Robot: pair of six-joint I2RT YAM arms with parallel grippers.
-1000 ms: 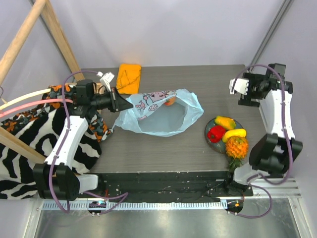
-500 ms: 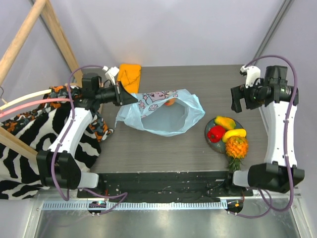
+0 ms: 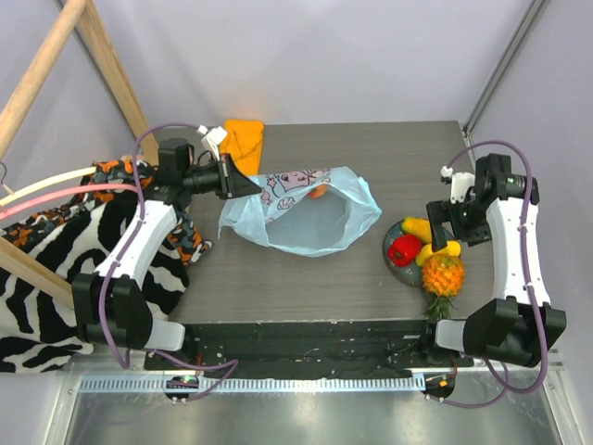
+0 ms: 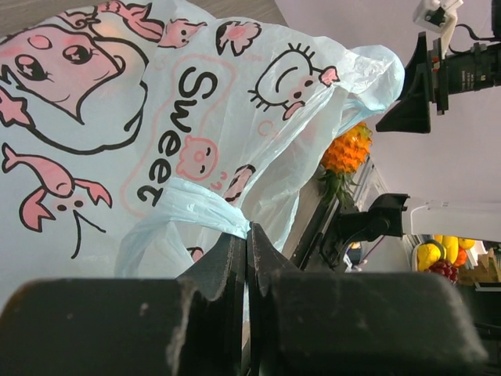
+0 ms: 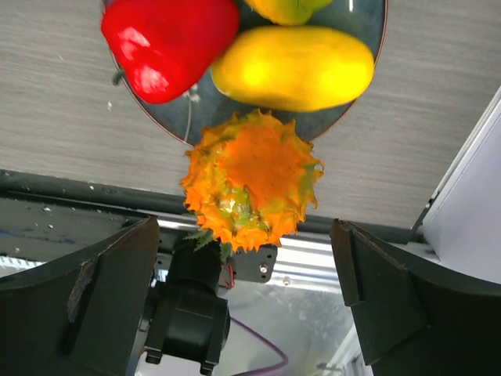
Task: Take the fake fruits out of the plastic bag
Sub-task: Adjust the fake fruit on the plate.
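The light-blue plastic bag with pink cartoon prints lies open at mid-table and fills the left wrist view. A peach-orange round fruit shows inside it near the back rim. My left gripper is shut on the bag's left handle and holds it up. On the dark plate lie a red fruit and yellow pieces, with the pineapple at its near edge. My right gripper hangs open and empty above them, over the pineapple.
A folded orange cloth lies at the back behind the bag. A zebra-striped cloth drapes off the table's left side under a wooden frame. The black front rail runs just below the pineapple.
My right arm has swung from the back right corner forward and down to above the plate. My left gripper has drawn the bag's handle slightly toward the middle of the table.
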